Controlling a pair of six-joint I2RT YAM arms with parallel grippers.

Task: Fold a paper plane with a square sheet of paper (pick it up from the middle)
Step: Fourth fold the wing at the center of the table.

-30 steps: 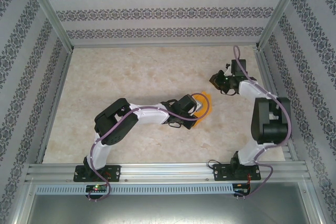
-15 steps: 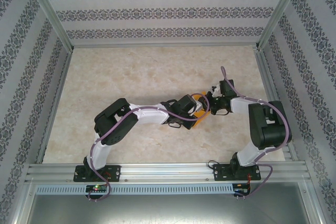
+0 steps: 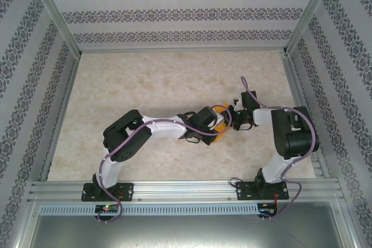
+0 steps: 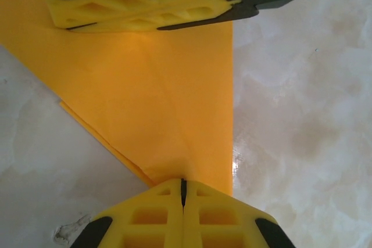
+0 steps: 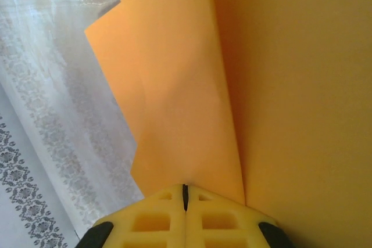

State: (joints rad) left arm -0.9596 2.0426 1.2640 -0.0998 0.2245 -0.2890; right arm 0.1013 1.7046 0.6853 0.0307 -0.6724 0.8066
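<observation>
Partly folded orange paper sheet [image 4: 174,103] over marbled surface [image 4: 302,114], left fingers [image 4: 178,194] pinched shut on one end, right fingers [image 5: 180,197] clamped on opposite edge

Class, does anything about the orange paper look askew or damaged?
On the paper, the folded layers sit askew: in the left wrist view a lower layer's edge peeks out along the slanted left side. No tear shows.

No readable text, labels, brands or numbers anywhere; walls [image 3: 174,13] carried only a repeating floral pattern, no lettering.
</observation>
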